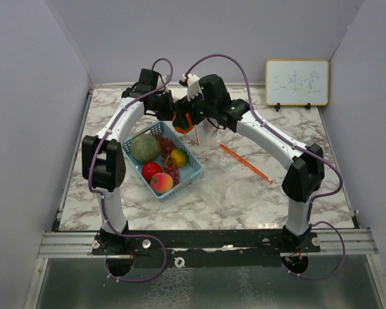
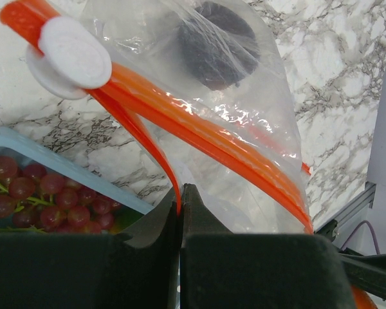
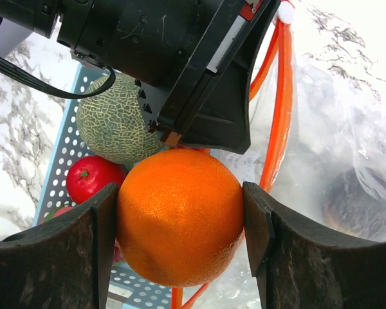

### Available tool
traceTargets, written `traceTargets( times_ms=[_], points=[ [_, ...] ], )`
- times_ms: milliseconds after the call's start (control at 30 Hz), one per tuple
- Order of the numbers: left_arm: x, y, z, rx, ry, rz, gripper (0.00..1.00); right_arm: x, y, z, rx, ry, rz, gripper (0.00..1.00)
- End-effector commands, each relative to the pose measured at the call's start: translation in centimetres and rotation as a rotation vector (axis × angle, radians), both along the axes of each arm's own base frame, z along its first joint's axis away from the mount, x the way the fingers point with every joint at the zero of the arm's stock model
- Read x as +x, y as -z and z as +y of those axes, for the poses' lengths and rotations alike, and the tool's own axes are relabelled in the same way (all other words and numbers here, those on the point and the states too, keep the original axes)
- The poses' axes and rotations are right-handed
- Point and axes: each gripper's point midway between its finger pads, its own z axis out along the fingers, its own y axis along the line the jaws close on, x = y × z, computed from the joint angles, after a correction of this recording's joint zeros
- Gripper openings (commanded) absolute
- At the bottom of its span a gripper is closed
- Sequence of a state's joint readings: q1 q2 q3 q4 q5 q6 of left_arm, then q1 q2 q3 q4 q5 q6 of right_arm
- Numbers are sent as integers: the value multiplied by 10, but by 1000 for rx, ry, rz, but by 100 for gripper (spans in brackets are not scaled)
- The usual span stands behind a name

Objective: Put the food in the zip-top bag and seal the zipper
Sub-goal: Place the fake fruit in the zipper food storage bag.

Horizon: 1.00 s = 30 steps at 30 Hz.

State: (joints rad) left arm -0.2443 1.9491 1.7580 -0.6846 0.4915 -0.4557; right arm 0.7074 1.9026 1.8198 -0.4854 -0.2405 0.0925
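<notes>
My left end effector (image 2: 181,209) is pinching a clear zip-top bag (image 2: 257,96). My right end effector (image 3: 181,225) is clamping a round orange (image 3: 180,193).

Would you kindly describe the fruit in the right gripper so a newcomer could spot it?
On the marble table, find the light-blue basket of fruit. By its far corner, the right gripper is shut on the orange: the only fruit held in the air, round and evenly orange.

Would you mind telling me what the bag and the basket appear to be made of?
The bag looks like thin clear plastic film: glossy, wrinkled, with an orange zipper strip. The basket is probably rigid light-blue plastic, matte, with perforated walls.
</notes>
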Motion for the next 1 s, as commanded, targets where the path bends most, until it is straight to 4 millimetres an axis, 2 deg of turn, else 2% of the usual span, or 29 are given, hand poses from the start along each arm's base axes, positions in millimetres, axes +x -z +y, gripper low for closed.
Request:
traceTargets(
  times_ms=[0, 200, 400, 500, 700, 800, 967],
  points=[
    [-5, -24, -9, -51, 34, -41, 0, 7, 2, 0, -12, 37, -8, 47],
    [-9, -32, -11, -68, 46, -43, 0, 31, 23, -33, -147, 214, -65, 47],
    [-16, -38, -12, -84, 57, -37, 0, 57, 26, -67, -277, 398, -151, 48],
    [-16, -45, -15, -109, 61, -40, 0, 63, 29, -75, -318, 439, -174, 56],
    [-8, -58, -26, -165, 63, -51, 0, 63, 23, -78, -331, 422, -208, 98],
    [-4, -61, -30, -172, 66, -57, 0, 57, 9, -71, -287, 377, -214, 100],
    [-1, -60, -34, -173, 66, -53, 0, 27, -40, -43, -114, 187, -219, 100]
  ],
)
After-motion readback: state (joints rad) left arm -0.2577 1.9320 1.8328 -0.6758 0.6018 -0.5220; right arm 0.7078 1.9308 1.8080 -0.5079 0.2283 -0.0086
